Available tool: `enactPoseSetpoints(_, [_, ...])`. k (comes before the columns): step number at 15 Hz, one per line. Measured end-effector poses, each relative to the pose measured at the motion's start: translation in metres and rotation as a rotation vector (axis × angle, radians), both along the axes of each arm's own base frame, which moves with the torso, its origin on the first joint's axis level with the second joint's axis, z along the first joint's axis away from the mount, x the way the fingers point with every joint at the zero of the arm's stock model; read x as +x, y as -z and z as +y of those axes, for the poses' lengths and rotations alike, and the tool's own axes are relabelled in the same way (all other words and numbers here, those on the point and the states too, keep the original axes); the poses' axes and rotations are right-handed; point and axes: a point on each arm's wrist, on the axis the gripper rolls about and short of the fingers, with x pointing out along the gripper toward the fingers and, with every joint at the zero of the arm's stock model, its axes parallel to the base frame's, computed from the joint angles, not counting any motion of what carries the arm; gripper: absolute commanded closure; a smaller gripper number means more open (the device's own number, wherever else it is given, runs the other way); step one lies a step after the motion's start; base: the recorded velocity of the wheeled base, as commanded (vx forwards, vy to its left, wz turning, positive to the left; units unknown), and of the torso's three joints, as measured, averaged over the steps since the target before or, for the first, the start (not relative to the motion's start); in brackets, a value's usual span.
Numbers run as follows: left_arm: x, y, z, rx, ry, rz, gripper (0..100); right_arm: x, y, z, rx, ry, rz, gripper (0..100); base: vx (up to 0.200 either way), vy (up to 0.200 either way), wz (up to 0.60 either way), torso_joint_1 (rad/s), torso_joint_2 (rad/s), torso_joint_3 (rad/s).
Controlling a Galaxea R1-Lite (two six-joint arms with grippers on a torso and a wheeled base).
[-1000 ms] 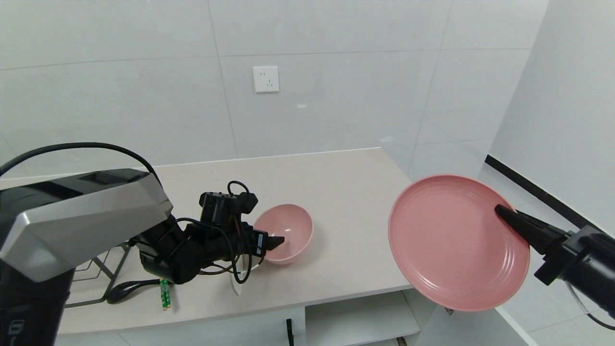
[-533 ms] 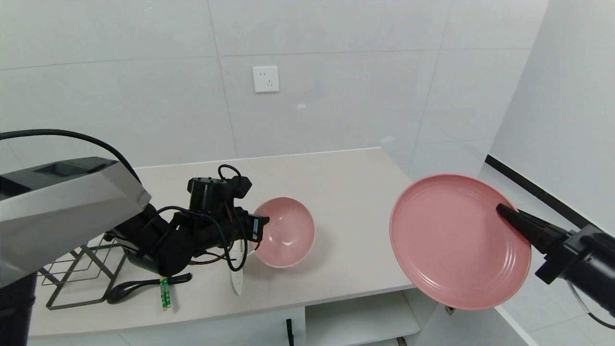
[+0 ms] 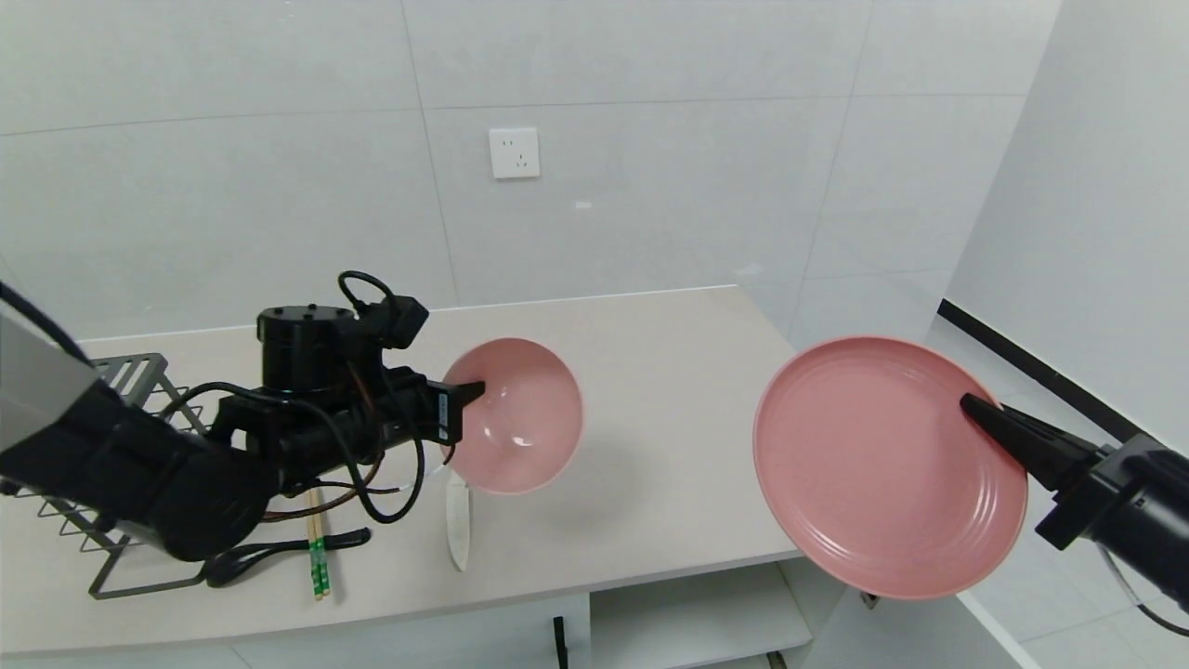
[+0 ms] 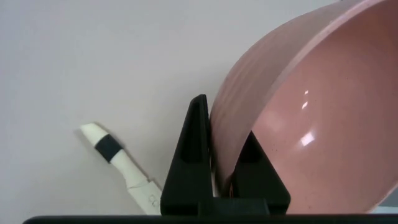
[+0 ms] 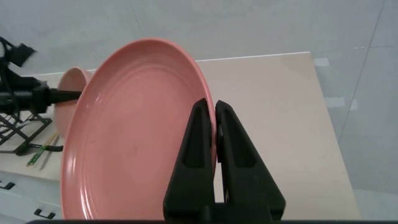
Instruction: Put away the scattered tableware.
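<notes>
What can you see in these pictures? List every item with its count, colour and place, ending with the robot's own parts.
deep round pink bowl: one, pink, lifted clear of the table, tilted, rim clamped by the left gripper.
wide flat pink plate: one, pink, held on edge in the air past the table's right end.
white ceramic knife: one, white, lying on the table below the bowl.
wooden chopsticks: a pair, tan with green ends, near the table's front edge.
black spoon: one, black, lying beside the chopsticks.
dark wire rack: one, dark grey, at the table's left end.
beige table: one, beige, against the wall.
wall socket: one, white, on the tiled wall.
left gripper: black, shut on the bowl's rim.
right gripper: black, shut on the plate's rim.
</notes>
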Motion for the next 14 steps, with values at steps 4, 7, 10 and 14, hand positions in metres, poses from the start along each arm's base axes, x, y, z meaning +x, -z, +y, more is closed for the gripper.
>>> enactPoseSetpoints(4, [-0.044, -0.031, 0.033, -0.049, 0.015, -0.065, 100, -0.007, -0.006, 0.000, -0.001, -0.012, -0.042, 100, 0.000, 0.000, 0.00, 0.000, 0.00, 0.000])
enactPoseSetpoints(7, [-0.086, -0.038, 0.064, -0.057, -0.022, -0.112, 100, -0.016, -0.006, -0.001, -0.001, -0.014, 0.003, 100, 0.000, 0.000, 0.00, 0.000, 0.00, 0.000])
enactPoseSetpoints(10, [-0.127, -0.036, 0.086, 0.016, -0.079, -0.186, 100, -0.032, -0.003, -0.005, -0.015, -0.016, 0.066, 100, 0.000, 0.000, 0.00, 0.000, 0.00, 0.000])
enactPoseSetpoints(14, [-0.157, -0.033, 0.106, -0.005, -0.216, -0.219, 100, -0.059, 0.003, -0.011, -0.044, -0.020, 0.145, 100, 0.000, 0.000, 0.00, 0.000, 0.00, 0.000])
